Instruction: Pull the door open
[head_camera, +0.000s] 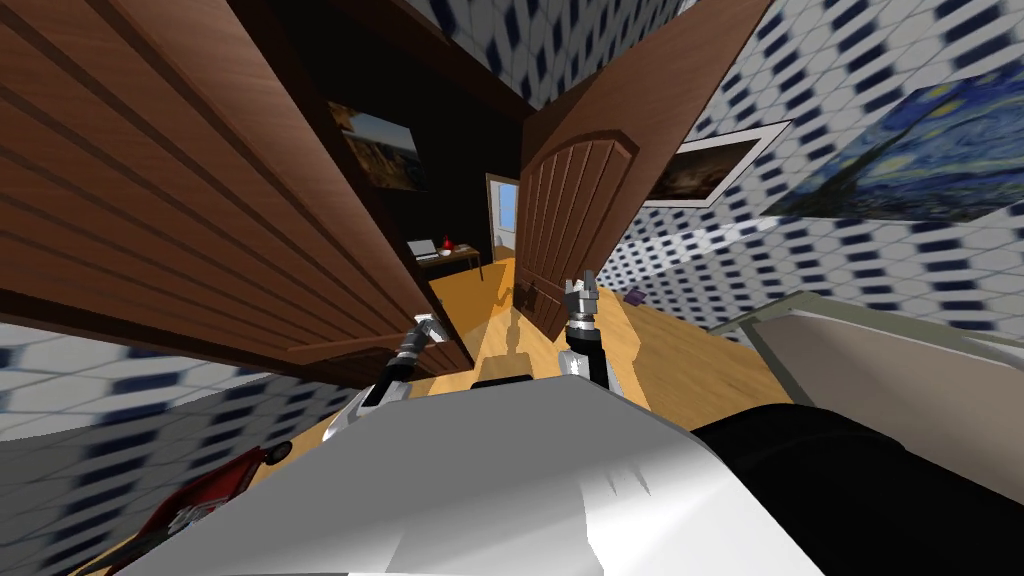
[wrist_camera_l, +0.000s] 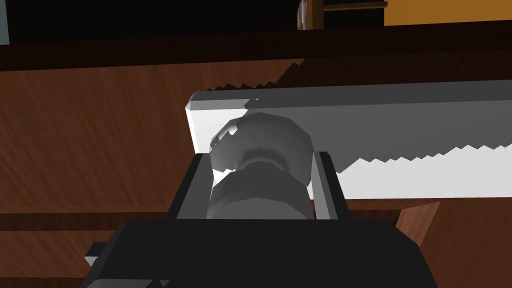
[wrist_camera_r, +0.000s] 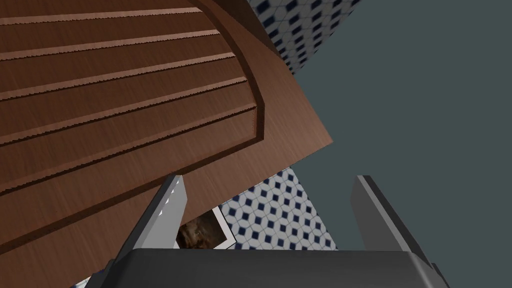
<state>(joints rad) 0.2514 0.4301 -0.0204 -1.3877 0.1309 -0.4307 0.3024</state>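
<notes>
Door: brown panelled door (head_camera: 200, 200) fills the robot's left side in the head view, its free edge close to the left gripper.
Knob: rounded grey knob (wrist_camera_l: 260, 140) on a short stem, set against a pale plate (wrist_camera_l: 400, 130) fixed to the door's face.
Left gripper: left gripper (head_camera: 430, 326) is at the door's edge; its fingers (wrist_camera_l: 322, 185) are closed against both sides of the knob.
Right gripper: right gripper (head_camera: 582, 288) is raised in front of a second door leaf (head_camera: 580, 200); its fingers (wrist_camera_r: 165, 215) are spread wide with nothing between them.
Second leaf: brown, arched panel, standing at an angle beside a framed picture (head_camera: 710, 165) on the blue-and-white patterned wall (head_camera: 850, 260).
Opening: between the two leaves, orange floor (head_camera: 690, 350) runs to a small counter (head_camera: 450, 258) in the room beyond.
</notes>
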